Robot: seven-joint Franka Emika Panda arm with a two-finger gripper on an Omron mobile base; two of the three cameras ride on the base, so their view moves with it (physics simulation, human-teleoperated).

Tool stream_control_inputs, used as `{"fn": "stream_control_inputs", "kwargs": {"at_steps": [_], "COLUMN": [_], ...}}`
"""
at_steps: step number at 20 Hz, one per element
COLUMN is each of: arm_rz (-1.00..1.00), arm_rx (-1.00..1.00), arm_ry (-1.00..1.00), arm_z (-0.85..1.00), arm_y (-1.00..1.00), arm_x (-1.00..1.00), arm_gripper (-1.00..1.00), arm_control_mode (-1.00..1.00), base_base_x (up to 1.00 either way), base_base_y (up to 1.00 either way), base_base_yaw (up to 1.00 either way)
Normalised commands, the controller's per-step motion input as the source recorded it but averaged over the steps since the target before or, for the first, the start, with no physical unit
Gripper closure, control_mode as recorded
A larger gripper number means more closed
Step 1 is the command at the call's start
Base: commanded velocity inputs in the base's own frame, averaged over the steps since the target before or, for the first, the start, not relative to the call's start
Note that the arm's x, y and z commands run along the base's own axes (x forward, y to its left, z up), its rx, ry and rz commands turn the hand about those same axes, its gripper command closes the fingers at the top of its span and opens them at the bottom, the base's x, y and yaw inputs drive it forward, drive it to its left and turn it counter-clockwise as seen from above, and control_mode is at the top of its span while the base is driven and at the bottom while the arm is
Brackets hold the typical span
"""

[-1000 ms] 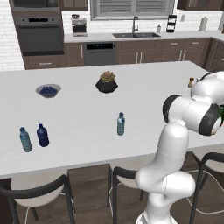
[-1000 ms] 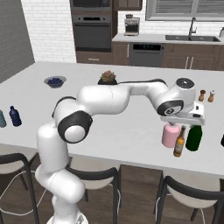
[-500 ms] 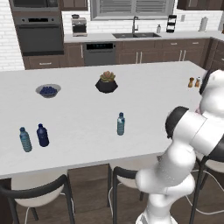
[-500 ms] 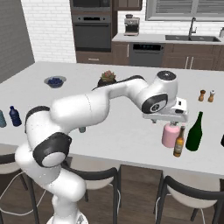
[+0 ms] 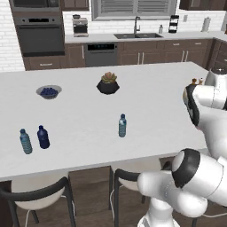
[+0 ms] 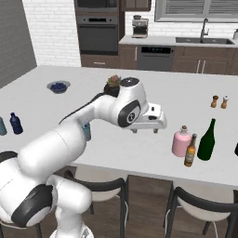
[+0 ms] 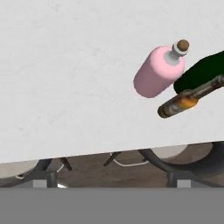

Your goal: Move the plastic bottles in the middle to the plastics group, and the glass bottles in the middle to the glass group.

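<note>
Pink bottle [image 6: 181, 142] and amber bottle [image 6: 189, 151] are standing beside the green bottle [image 6: 207, 140] at right, so we are hovering our spread hand [image 6: 148, 128] mid-frame, empty.

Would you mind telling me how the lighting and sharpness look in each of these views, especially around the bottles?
Left base view: even, soft light, faint shadow under the pale-blue water bottle. Right base view: flat light, the pink bottle, amber bottle and green bottle crisp, no glare. Hand view: slightly soft, bottles splayed by perspective.
</note>
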Motion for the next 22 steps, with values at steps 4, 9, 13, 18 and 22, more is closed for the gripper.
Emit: {"fn": "stream_control_inputs", "kwargs": {"at_steps": [4,9,13,18,22], "arm_rz": [0.0,0.0,0.0,0.02,0.05], "arm_rx": [0.0,0.0,0.07,0.18,0.18], "arm_ry": [0.06,0.05,0.06,0.11,0.0], "arm_z": [0.0,0.02,0.09,0.1,0.17], "arm_y": [1.0,1.0,1.0,0.97,0.9], "arm_x": [-0.03,0.0,0.0,0.0,0.01], "arm_gripper": [-1.0,-1.0,-1.0,-1.0,-1.0], "arm_control_mode": [-1.0,-1.0,-1.0,-1.0,-1.0], "base_base_x": [0.0,0.0,0.0,0.0,0.0], "base_base_y": [0.0,0.0,0.0,0.0,0.0], "base_base_yaw": [0.0,0.0,0.0,0.0,0.0]}}
